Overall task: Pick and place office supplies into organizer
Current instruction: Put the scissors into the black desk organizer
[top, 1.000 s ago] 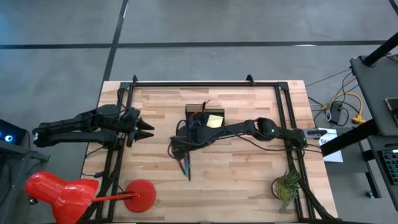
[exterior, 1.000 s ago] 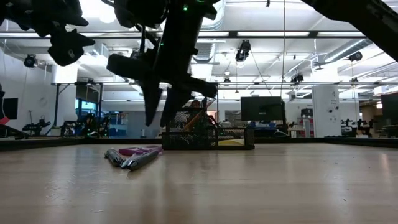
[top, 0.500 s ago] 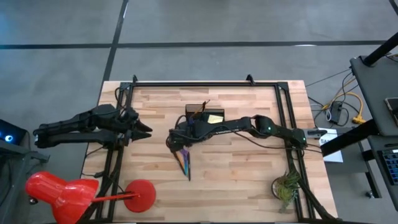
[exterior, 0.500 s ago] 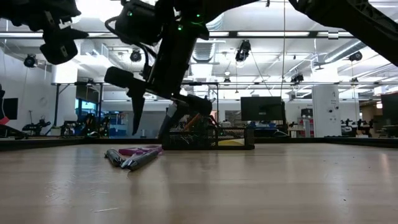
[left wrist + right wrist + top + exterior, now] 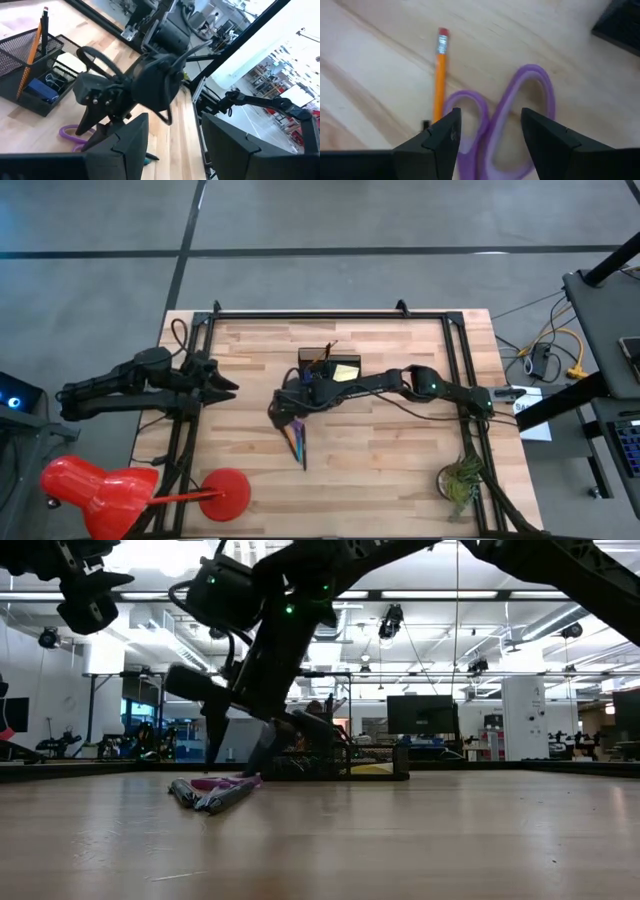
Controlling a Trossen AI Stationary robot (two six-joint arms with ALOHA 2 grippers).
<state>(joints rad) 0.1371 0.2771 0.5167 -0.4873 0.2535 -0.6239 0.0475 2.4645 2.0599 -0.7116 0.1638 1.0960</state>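
Right pincer [image 5: 283, 416] released above purple-handled scissors [image 5: 512, 115]; orange pencil [image 5: 439, 75] parallel alongside, eraser pointing away.

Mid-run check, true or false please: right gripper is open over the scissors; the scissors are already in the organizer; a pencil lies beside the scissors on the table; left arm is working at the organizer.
1. The right gripper is open over the purple scissors: true.
2. The scissors are in the organizer: false, they lie on the table.
3. An orange pencil lies beside the scissors: true.
4. The left gripper works at the organizer: false, it waits off at the table's left side.
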